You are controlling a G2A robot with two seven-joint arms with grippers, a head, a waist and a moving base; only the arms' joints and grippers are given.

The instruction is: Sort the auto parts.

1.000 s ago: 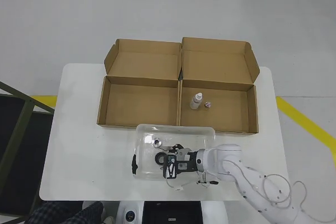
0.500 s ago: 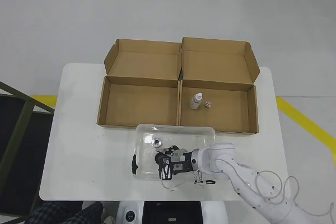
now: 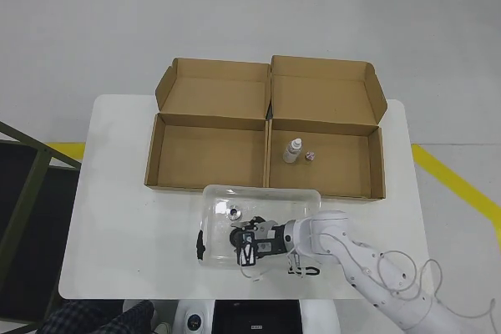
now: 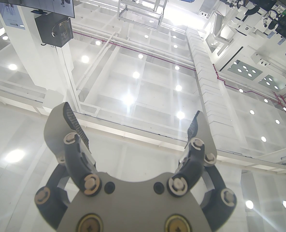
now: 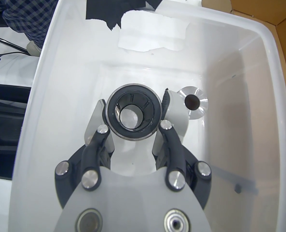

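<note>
Our right tool sits low inside the bin, clenched on a black bearing. One finger presses against each side of the bearing's outer ring, and its bore faces the wrist camera, so we look through it to the bin's floor. Just beside one finger, and partly hidden behind it, lies a silver disc with a dark centre. We cannot tell whether the disc touches the finger.

The bin stands at the near edge of the surface, about midway along it. A torn patch of black tape is stuck on the bin wall that faces the surface's left edge.

Two open cardboard boxes stand side by side towards the far edge, their lids folded back, and their near walls are just beside the bin's far rim. The right box holds a small white bottle, with a tiny round piece next to it. The left box adjoins it.

Our left tool points up at the ceiling. It is released, with its jaws spread wide and nothing between them.
</note>
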